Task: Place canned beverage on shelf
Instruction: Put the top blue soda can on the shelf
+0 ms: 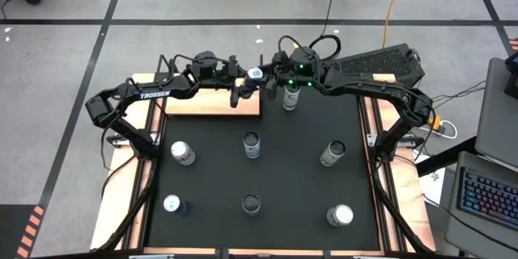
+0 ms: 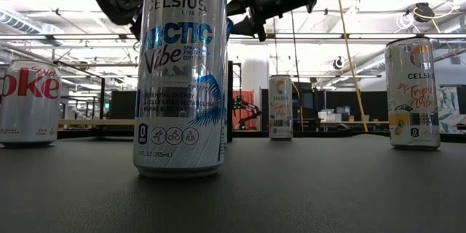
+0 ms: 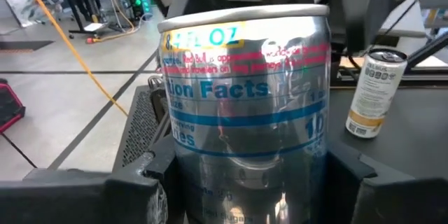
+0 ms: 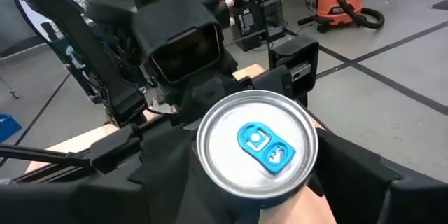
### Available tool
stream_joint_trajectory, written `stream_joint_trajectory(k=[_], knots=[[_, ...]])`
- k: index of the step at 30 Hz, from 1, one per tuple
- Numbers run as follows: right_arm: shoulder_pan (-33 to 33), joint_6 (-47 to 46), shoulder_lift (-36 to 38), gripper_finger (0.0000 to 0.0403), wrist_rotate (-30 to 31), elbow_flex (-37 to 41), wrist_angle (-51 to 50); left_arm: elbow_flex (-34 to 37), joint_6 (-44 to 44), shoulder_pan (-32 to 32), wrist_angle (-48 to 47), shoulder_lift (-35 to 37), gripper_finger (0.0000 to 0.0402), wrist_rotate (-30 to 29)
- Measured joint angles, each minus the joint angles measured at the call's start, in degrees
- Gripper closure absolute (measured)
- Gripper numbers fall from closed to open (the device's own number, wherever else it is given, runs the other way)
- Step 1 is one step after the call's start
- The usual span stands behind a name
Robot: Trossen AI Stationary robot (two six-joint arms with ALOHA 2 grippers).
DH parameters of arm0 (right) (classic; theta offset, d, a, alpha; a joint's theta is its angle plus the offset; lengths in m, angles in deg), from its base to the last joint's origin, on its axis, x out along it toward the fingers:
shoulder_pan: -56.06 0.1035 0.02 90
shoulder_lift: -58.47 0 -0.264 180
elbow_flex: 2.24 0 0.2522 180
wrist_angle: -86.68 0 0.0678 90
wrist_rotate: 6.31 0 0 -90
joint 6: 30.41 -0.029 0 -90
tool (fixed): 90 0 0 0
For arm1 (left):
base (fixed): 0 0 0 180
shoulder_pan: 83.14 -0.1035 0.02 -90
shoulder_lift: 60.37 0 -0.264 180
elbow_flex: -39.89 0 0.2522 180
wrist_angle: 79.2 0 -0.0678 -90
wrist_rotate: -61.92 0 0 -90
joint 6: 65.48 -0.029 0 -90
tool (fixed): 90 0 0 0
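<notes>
My left gripper (image 1: 247,85) is clamped on the can (image 1: 254,73), holding it in the air beside the shelf (image 1: 212,104). My right gripper (image 1: 269,81) flanks the can's top, fingers spread apart.

Left gripper (image 1: 245,90) clamped, right gripper (image 1: 268,83) alongside
</notes>
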Motion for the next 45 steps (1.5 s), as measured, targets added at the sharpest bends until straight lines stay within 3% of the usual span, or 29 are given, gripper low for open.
stream_joint_trajectory(k=[8,12,20,26,32,37,45], knots=[[-0.44,0.20,1.82,0.0136,-0.60,-0.11,0.12,4.13,3.89,-1.93,9.55,-0.07,0.0188,-2.63],[-0.41,0.21,2.84,0.0136,-0.68,-0.11,0.09,4.14,3.48,-1.92,10.01,-0.07,0.0186,-7.43],[-0.44,0.20,3.39,0.0136,-0.25,-0.09,-0.01,4.11,3.40,-1.81,10.40,-0.08,0.0168,-9.29],[-0.37,0.21,3.37,0.0135,-0.18,-0.09,-0.09,4.05,3.45,-1.96,10.76,-2.47,0.0175,-9.37],[-0.34,0.20,3.34,0.0135,-0.17,-0.01,-1.42,4.11,7.66,-3.40,16.80,-8.13,0.0175,-9.20],[-0.35,0.20,3.34,0.0135,-0.20,0.00,-2.81,5.10,7.95,-4.67,19.82,-8.63,0.0175,-6.91],[-0.35,0.22,3.32,0.0135,-0.23,0.00,-3.18,13.40,11.01,-6.96,35.52,-8.70,0.0175,-1.99]])
